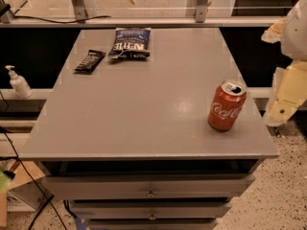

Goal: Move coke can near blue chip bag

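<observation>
The arm (297, 25) is showing at the right edge of the camera view, only partly in frame; its white rounded casing is sitting high at the upper right, with a ragged cream-coloured piece sticking out leftward from it; below that casing the gripper (284, 99) is hanging downward, cream-yellow and blocky, narrowing toward its lower end; it is sitting just beyond the right rim of the counter (144, 128), off to the side rather than over the top; the rest of the arm is being cut off by the edge of the view.
</observation>
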{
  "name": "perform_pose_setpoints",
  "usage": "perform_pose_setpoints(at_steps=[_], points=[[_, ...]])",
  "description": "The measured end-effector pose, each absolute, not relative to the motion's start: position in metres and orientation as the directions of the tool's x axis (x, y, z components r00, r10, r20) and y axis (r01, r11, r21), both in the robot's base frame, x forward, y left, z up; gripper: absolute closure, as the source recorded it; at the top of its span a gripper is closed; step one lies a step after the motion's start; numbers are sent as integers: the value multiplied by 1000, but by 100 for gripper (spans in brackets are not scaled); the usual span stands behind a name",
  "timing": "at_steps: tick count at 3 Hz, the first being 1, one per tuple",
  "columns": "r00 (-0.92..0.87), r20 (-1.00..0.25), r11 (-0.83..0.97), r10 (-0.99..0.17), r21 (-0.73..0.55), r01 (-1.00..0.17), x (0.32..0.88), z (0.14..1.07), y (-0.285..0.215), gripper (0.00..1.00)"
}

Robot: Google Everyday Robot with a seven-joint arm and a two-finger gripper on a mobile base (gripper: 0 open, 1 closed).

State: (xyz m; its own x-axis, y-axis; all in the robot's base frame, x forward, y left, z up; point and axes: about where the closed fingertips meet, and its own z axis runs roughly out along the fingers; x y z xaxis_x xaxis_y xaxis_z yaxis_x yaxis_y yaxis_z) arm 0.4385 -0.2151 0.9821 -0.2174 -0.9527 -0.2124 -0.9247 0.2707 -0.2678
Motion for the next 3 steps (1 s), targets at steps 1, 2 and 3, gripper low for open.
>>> perform_pose_setpoints(at_steps=[1,2,3], points=[[-217,-212,271,-953,-268,-925,438,982,-215,0],[-188,-286,266,-940,-265,-927,444,972,-205,0],[-134,-420,262,-898,-263,-929,459,957,-193,0]])
